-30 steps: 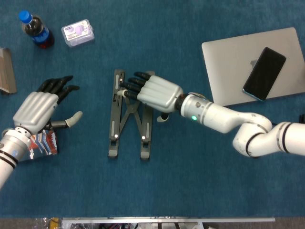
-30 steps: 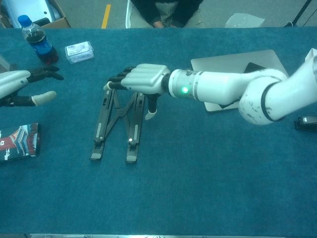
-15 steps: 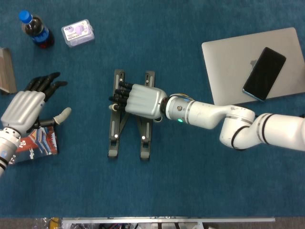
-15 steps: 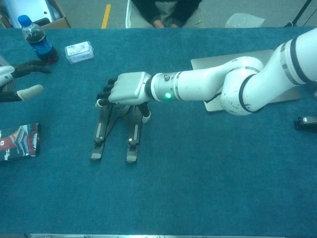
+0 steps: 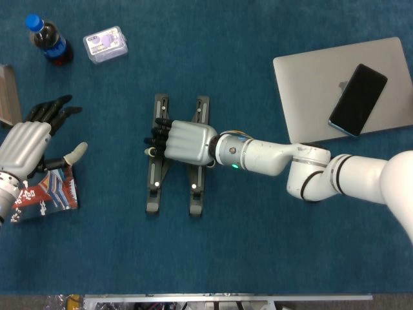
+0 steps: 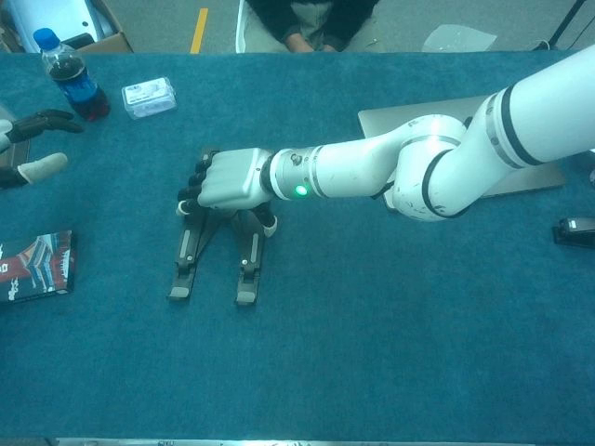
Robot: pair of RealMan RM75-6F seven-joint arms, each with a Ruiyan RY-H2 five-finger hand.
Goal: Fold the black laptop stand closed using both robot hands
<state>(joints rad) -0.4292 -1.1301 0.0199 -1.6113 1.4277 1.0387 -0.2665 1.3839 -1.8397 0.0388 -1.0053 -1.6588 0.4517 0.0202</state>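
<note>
The right hand [image 5: 186, 142] lies over the middle of the stand [image 5: 155, 184] (which sits opened out, mid-table), its dark fingers [image 5: 157, 134] resting on the stand's left rail, while the left hand [image 5: 26, 145] hovers empty, fingers apart, above a packet [image 5: 48, 196].

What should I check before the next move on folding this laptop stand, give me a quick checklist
1. Right hand on the black laptop stand: ok, it covers the stand's middle, fingers over the left rail.
2. Firm grip: cannot tell, the hand hides the contact.
3. Left hand helping: not ok, it is apart from the stand, near the table's left edge, fingers spread, holding nothing.
4. Stand folded: not ok, the two rails lie apart.
5. Path between left hand and stand: ok, bare cloth; the packet lies below the hand.
6. Laptop and phone: ok, off to the right of the stand.
</note>
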